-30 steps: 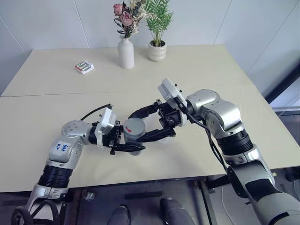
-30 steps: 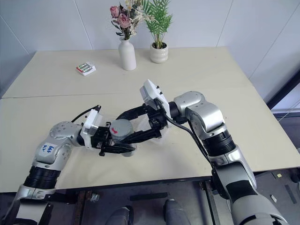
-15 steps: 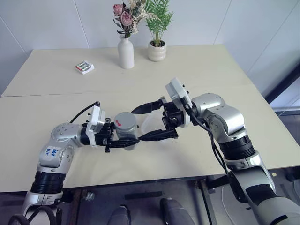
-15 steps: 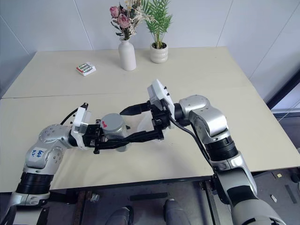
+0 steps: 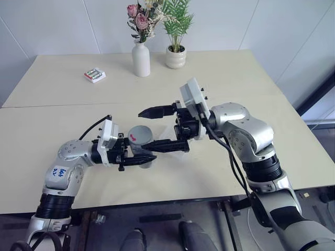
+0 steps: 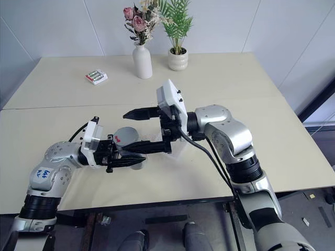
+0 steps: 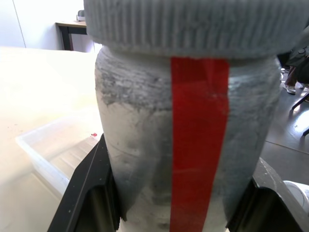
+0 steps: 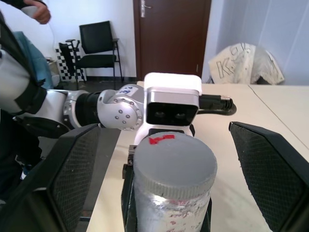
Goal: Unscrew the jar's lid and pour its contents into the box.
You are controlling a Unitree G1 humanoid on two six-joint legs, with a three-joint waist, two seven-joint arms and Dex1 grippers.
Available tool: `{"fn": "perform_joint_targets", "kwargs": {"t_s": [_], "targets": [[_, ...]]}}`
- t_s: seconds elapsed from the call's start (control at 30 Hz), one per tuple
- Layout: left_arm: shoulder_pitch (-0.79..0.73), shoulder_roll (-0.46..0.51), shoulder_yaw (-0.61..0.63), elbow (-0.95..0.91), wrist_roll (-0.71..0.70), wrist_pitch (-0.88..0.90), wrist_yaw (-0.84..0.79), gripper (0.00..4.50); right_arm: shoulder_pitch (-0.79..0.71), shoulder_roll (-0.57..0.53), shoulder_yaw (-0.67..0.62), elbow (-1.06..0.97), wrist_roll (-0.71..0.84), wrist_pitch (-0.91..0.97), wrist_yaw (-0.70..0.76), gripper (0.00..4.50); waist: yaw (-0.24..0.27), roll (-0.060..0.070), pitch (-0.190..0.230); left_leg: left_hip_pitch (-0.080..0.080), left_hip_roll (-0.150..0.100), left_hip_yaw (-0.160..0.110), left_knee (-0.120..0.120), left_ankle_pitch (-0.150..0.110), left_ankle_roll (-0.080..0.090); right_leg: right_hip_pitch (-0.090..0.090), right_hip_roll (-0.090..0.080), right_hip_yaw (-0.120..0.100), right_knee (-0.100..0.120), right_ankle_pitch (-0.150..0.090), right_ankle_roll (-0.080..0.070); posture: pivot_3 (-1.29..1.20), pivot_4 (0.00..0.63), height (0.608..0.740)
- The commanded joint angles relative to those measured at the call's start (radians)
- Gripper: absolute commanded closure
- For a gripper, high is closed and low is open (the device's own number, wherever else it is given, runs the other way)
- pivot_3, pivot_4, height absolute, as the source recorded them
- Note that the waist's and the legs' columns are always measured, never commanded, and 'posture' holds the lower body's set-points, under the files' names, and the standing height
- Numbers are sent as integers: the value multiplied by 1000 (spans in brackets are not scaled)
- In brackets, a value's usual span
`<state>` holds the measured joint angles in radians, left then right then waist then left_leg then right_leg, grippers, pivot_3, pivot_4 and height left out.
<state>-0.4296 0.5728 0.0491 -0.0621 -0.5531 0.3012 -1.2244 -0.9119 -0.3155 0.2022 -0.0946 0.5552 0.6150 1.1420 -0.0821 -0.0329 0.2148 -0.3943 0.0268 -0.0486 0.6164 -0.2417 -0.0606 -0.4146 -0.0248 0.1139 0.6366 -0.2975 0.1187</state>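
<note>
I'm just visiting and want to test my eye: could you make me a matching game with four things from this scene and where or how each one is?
Things:
1. jar
2. lid
3. right gripper
4. white vase

States:
A. at the table's far edge, holding flowers
B. open, fingers either side of the lid
C. clamped in the left gripper
D. on the jar, red mark on top

Pairs: 1-C, 2-D, 3-B, 4-A

Office-like room: beige tables [image 5: 220, 78], office chair [image 8: 99, 46], wooden door [image 8: 171, 36].
</note>
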Motion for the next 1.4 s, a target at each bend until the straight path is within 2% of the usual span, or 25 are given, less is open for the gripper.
{"fn": "perform_joint_targets", "kwargs": {"t_s": [0.03,0.3,0.7,1.4], "targets": [[-19,-6,-4,-2,-2,-18,1,2368,-6,30,20,-35,-12,11,-52,18,-1,0,0,0,0,0,0,0,0,0,0,0,0,0,0,0,150,740],[-25,-11,-12,-2,-3,-18,4,2368,23,48,53,-9,-42,-14,-80,18,0,0,0,-1,0,0,0,0,0,0,0,0,0,0,0,0,150,740],[-18,-4,-10,-6,-4,-17,6,2368,-3,51,21,49,-60,-33,-97,18,-1,0,0,-1,0,0,0,0,0,0,0,0,0,0,0,0,150,740],[-25,11,-7,20,9,-44,-7,2368,7,-37,-58,123,-45,-61,-71,18,0,0,0,-1,0,0,0,0,0,0,0,0,0,0,0,0,150,740]]}}
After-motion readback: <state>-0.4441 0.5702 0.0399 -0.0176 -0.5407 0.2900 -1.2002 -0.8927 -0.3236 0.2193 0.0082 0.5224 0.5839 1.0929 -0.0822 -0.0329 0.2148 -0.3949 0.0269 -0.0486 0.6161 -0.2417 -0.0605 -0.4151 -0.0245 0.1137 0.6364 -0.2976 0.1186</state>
